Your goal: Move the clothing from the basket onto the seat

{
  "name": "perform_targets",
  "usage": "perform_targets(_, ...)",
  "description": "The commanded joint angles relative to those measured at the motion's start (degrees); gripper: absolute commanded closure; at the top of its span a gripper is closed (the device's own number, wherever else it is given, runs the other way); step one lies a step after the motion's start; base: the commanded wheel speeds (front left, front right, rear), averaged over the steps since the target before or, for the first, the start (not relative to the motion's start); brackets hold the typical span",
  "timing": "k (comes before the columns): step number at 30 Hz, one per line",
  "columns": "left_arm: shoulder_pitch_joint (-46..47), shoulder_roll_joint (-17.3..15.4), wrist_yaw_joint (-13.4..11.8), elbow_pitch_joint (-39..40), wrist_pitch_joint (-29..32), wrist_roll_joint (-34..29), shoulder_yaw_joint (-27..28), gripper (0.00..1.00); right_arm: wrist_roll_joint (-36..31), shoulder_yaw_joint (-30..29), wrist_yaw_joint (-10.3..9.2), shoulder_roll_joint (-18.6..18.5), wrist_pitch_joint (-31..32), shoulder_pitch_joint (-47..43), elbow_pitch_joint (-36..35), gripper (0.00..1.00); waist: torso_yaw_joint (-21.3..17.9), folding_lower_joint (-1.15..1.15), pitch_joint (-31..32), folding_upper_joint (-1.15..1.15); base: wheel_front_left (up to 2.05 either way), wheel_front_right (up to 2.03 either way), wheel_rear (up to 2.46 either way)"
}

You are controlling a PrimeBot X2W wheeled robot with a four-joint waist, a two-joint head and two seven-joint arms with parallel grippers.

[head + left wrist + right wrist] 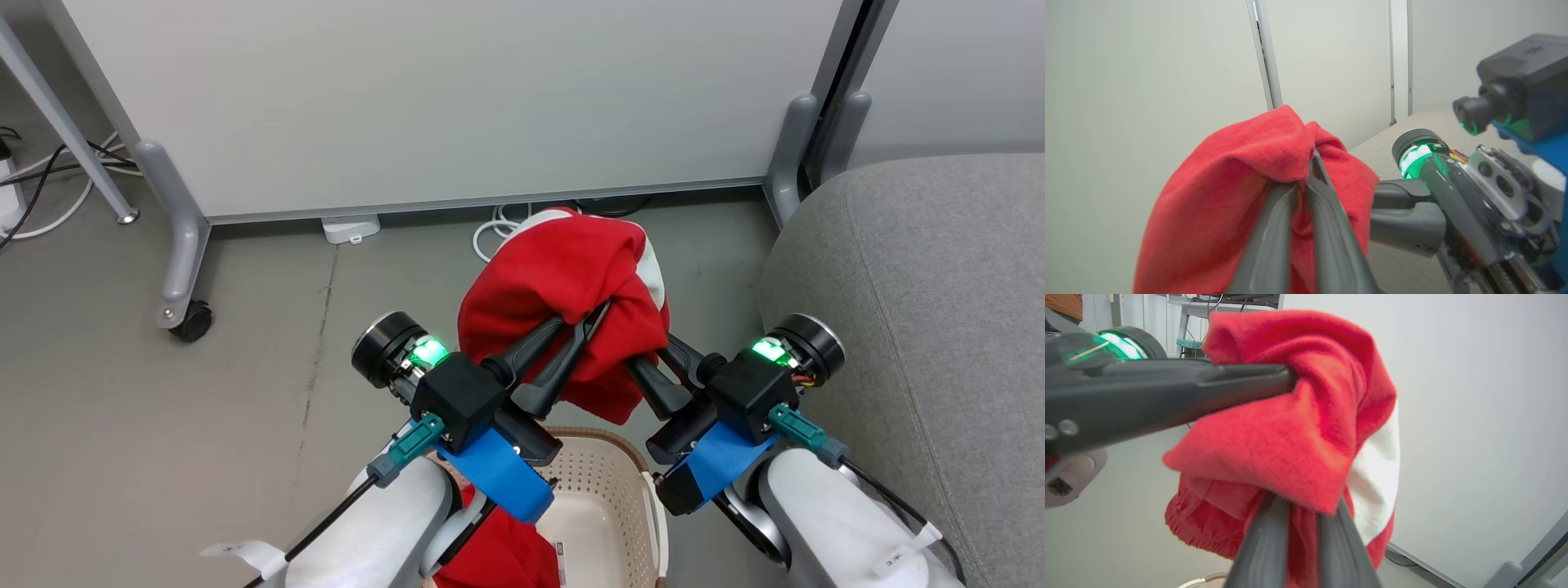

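A red garment with white panels (571, 286) hangs bunched in the air above the basket (608, 474), held from both sides. My left gripper (600, 314) is shut on its red fabric, and its fingers (1274, 228) pinch a fold. My right gripper (653, 363) is shut on the same garment from the right, its tips buried in cloth; its fingers (1265, 539) clamp the lower folds. A second, plain red garment (498, 555) lies in the cream basket under my left forearm. The grey seat (922, 286) stands to the right.
A white partition panel (457, 98) on grey caster feet (184, 269) stands close behind the garment. Cables (498, 229) and a white power block (351, 229) lie at its base. A table leg (65, 131) slants at the far left.
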State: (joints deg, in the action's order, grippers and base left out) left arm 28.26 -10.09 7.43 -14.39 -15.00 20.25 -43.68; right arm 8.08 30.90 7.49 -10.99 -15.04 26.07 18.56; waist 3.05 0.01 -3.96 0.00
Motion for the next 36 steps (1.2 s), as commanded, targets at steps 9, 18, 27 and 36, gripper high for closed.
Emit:
perform_targets(9,0.5,-0.4,0.1,-0.7,-0.3,0.5,-0.4,1.00,0.3,-0.8,0.01,0.6,-0.2,-1.3,-0.9,1.00,0.3,-0.01,-0.1,0.00,0.00,0.00,0.00)
perform_targets(18,-0.1,0.4,0.0,-1.2,-0.2,0.2,1.0,0.00,2.2,-11.1,0.01,1.9,-0.2,-5.2,-0.8,1.00,1.3,-0.01,-0.6,0.00,0.00,0.00,0.00)
perform_targets(27,-0.7,-0.2,0.0,-0.7,-0.2,-3.1,1.9,0.00,0.5,-20.8,0.01,3.0,-0.2,-8.9,-4.9,1.00,-5.2,-0.01,-4.9,0.00,0.00,0.00,0.00)
perform_targets(36,1.5,-1.2,0.0,-1.0,-0.2,-4.2,-0.4,0.00,0.3,-27.5,0.01,4.8,-0.2,-10.3,-8.2,1.00,-16.4,-0.01,-9.2,0.00,0.00,0.00,0.00)
